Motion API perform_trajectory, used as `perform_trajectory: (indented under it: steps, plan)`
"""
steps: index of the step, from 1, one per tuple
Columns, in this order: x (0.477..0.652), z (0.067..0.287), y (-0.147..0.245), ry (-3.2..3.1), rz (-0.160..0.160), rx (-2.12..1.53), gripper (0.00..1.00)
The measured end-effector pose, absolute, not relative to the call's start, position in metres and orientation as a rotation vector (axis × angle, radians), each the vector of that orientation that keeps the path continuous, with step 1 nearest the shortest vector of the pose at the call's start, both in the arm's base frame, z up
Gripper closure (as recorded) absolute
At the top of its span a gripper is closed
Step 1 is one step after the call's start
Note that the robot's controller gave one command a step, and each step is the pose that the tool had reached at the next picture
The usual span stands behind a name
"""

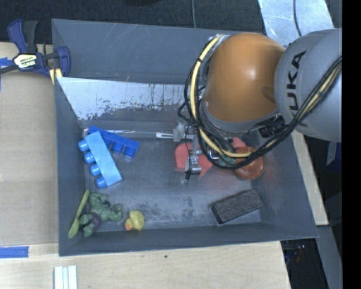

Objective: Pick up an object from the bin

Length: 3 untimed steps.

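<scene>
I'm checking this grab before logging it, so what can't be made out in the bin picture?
Red thing, bin's middle: kind and right part hidden under the arm's wrist.
Brown round thing beside it: top hidden by the cables.
Green figure, lower left corner: details too small.
</scene>
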<state>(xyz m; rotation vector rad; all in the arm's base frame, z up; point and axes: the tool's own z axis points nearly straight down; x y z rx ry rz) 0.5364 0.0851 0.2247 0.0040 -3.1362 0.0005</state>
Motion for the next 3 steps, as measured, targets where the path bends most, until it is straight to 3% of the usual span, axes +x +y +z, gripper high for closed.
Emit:
perform_trajectory:
  steps: [1,2,3]
  plan:
    - [0.538,0.229,0.085,-3.145,-0.001,0.0,0.0]
    - [0.551,0.206,0.024,-3.141,-0.001,0.137,0.0]
    - [0.611,0.207,0.037,-3.131,-0.002,0.346,0.0]
